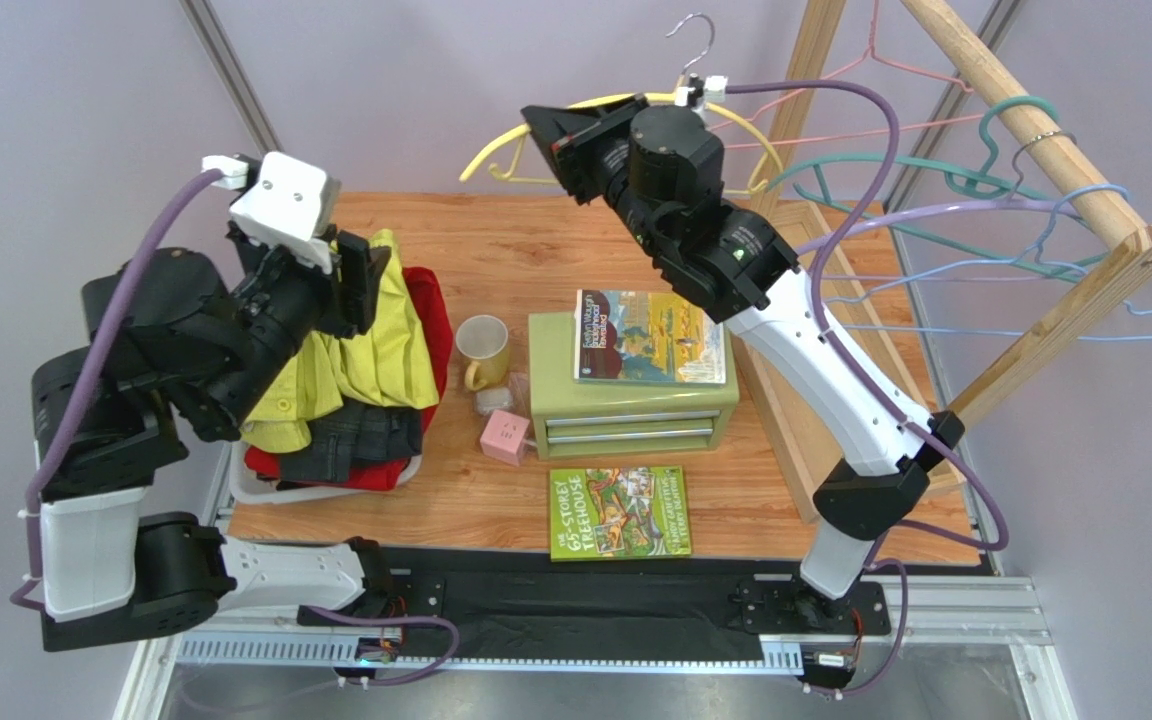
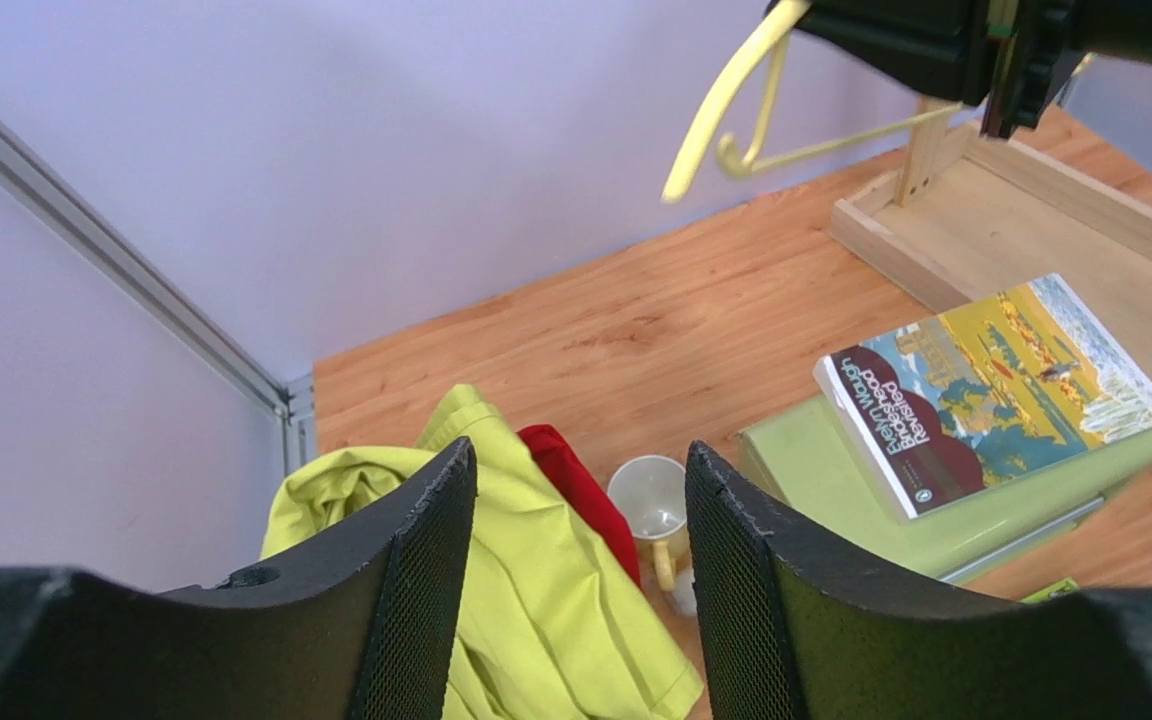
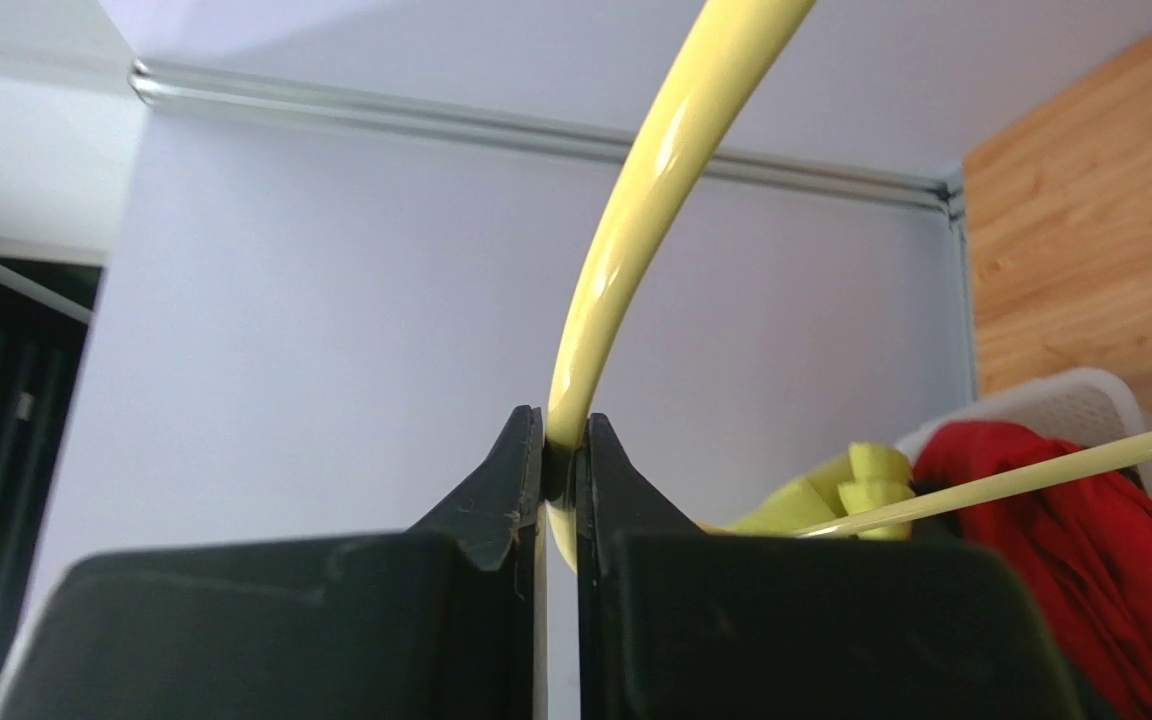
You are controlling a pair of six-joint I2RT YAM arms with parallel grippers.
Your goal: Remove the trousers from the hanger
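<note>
Reading "TREEHOUSE", green book (image 1: 620, 513)

Lab test cell | plain lilac panel walls (image 1: 71, 90) on grey metal framing (image 1: 237, 75) | two robot arms bolted to black base plate (image 1: 567, 600) | household props staged on small wooden tabletop (image 1: 537, 240)

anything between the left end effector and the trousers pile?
Nothing visible. The left end effector is open above the trousers, yellow-green pair on top. The pale yellow cup sits beside the pile, not in the path.
</note>
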